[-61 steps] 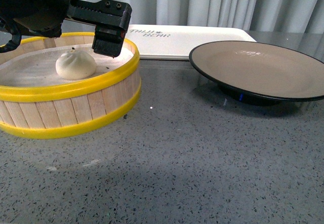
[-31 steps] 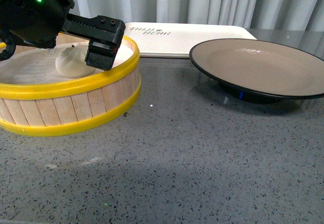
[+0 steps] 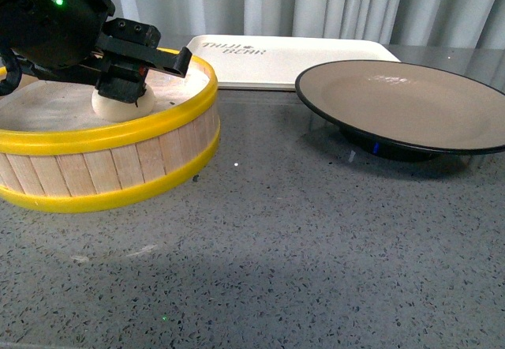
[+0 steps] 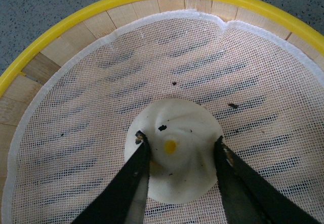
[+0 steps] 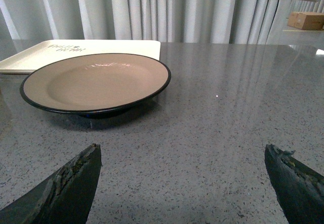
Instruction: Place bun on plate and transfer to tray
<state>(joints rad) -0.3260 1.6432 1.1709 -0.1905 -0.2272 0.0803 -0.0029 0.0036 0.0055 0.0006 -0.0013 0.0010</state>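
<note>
A left tool (image 3: 118, 88) reaches down into a round wooden steamer basket (image 3: 110, 175) with yellow rims, standing at the left of a speckled grey bench (image 3: 300, 246). In the left wrist view the tool's (image 4: 179, 140) two dark fingers (image 4: 132, 169) press against opposite sides of the bun (image 4: 174, 153), grasping it. The bun (image 3: 118, 104) sits on a white mesh liner (image 4: 101, 107) near the middle of the basket, well inside the raised rim (image 4: 76, 24), with open liner all around it. To the right of the basket, apart from it with bare bench between, stands the plate (image 3: 410, 108), beige inside with a glossy black rim, nothing on it. Behind both, touching neither as far as can be seen, lies the tray (image 3: 300, 61), cream-white, with dark lettering near its left end. The right wrist view shows the right tool (image 5: 182, 150) released, its two dark fingertips (image 5: 76, 183) spread wide above bare bench, the plate (image 5: 96, 82) and tray (image 5: 30, 57) ahead of it. The near half of the bench is open. Pale pleated curtains (image 3: 339, 1) hang behind the bench.
</note>
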